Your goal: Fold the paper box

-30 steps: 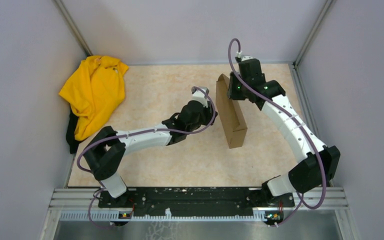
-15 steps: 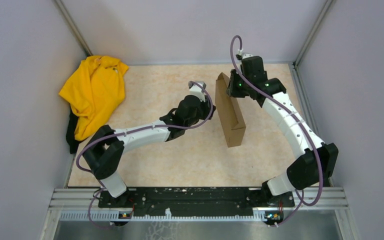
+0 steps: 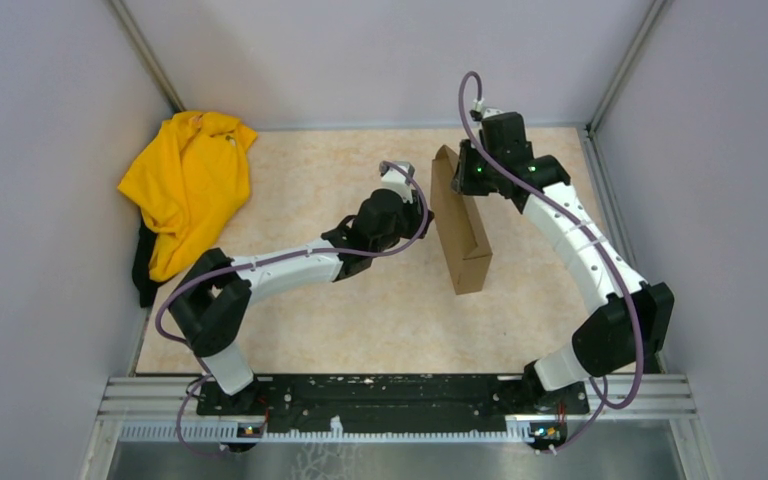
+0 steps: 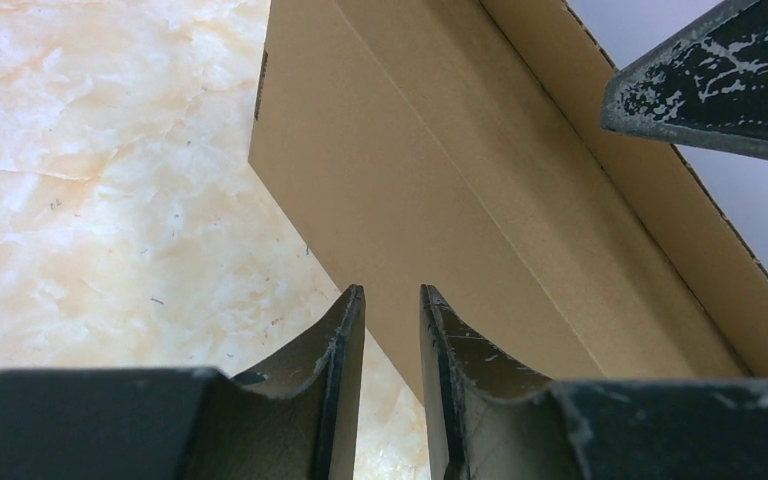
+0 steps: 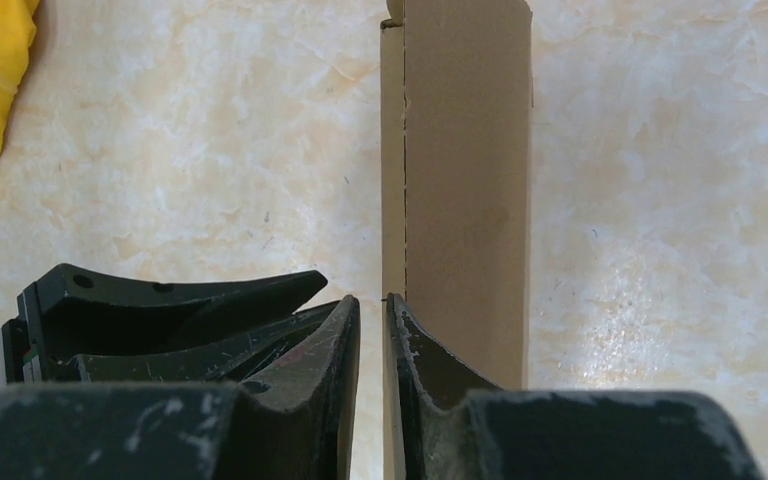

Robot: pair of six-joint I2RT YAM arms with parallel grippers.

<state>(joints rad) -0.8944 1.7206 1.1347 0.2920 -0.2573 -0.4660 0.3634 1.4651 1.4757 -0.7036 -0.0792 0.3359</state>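
Presently the paper box [image 3: 463, 225] is standing on edge, not yet pinched by the right pincer [image 5: 372, 305]; a flap push is likely needed from the slightly parted, empty left pincer [image 4: 392, 295].

The paper box [image 3: 460, 220] is plain matt corrugated cardboard, table [image 3: 360, 320] looks smooth and marbled, yellow garment [image 3: 188, 185] is soft cloth.

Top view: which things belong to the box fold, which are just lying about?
In the job: paper box, standing on edge; right gripper by its wall, not holding it; left gripper beside it.
Lying about: yellow cloth, dark item under it, far left.
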